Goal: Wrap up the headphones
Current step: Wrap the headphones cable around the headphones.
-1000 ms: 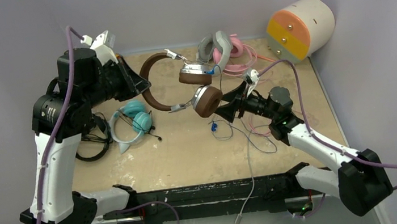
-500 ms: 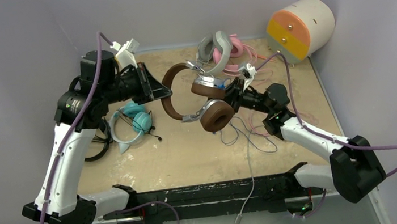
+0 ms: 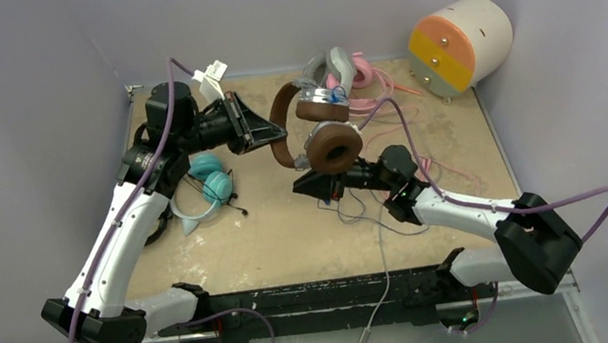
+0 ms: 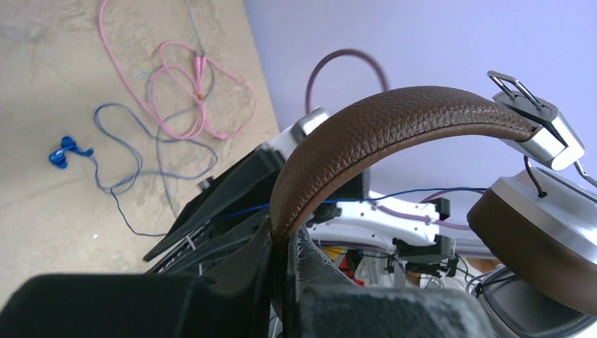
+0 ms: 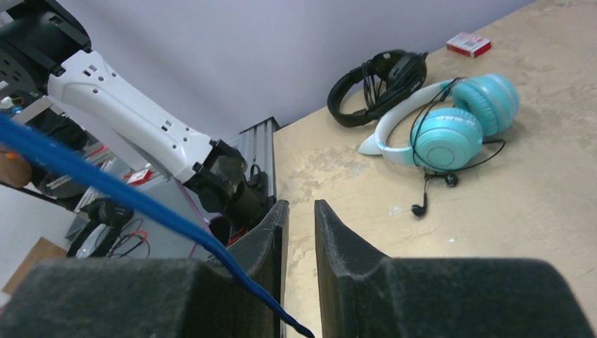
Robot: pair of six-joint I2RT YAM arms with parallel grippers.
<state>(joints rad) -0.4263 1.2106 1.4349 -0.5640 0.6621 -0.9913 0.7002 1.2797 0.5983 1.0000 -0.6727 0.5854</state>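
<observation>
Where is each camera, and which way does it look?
Top: above and behind the arms, looking down at the sandy tabletop; both arms show.
Left wrist: on the left arm, looking along its jaws, clamped on the brown leather headphones.
Right wrist: on the right arm, looking past its jaws at the teal-and-white headphones.
Shared: top and left wrist both show the brown pair.

- Open tabletop [image 3: 264, 229] front-centre, clean lane there.
- Blue cable [image 4: 65, 151] loops littering the right-centre.
- Teal headphones [image 3: 206, 185] block left; pink headphones [image 3: 363, 72], cream cylinder [image 3: 461, 40] crowd the back.
</observation>
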